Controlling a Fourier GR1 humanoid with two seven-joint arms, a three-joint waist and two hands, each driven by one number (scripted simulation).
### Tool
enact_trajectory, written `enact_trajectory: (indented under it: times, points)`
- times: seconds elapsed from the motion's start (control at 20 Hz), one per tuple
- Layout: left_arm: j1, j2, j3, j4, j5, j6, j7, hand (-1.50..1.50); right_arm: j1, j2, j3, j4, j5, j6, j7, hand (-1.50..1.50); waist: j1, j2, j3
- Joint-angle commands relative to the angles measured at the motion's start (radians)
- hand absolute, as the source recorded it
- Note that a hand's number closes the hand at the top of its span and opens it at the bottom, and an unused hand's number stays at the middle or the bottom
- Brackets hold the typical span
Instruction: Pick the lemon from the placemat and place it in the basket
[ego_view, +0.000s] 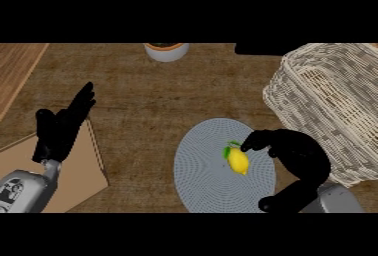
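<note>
We see the lemon (238, 160) lying on the round grey placemat (207, 185), a little toward the basket side of the mat's middle, with its small green leaf on the side away from the basket. Our right hand (299, 160) hangs over the placemat's basket-side edge, its fingers (255, 141) curled in a hook whose tips sit just beside the lemon's far end, while the thumb (279, 201) reaches in below, near the mat's lower rim. The lemon rests in the gap between them (whether a fingertip touches it we cannot tell), not enclosed. The woven basket (332, 100) stands just beyond the placemat, behind our right hand. Our left hand (63, 130) rests well apart from the placemat, fingers straight and held together.
</note>
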Motion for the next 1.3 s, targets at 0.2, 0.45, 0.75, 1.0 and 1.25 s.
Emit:
enact_trajectory:
  times: [0.2,0.45,0.75,1.0,1.25]
  points:
    - [0.018,-0.01,0.011,0.08,-0.023,0.015,0.012,0.0,-0.087,-0.159,-0.079,0.008,0.407,-0.181,-0.044,-1.5,-0.055,-0.018,-0.01]
    - [-0.005,-0.025,0.007,0.075,-0.05,0.045,0.022,0.0,-0.163,-0.401,-0.08,0.022,0.592,-0.096,-0.029,-1.5,-0.048,-0.019,-0.009]
    - [-0.014,-0.066,-0.003,0.117,-0.062,0.028,0.001,0.0,-0.226,-0.574,0.007,0.063,0.663,0.139,-0.083,-1.5,-0.042,-0.014,-0.008]
    - [-0.011,-0.091,0.005,0.109,-0.095,0.029,0.013,0.0,-0.28,-0.569,0.024,0.027,0.619,0.221,-0.022,-1.5,-0.043,-0.017,-0.008]
    - [-0.047,-0.086,0.061,0.111,-0.104,-0.03,0.064,0.0,-0.243,-0.51,0.036,0.094,0.703,0.156,-0.059,-1.5,-0.044,-0.017,-0.007]
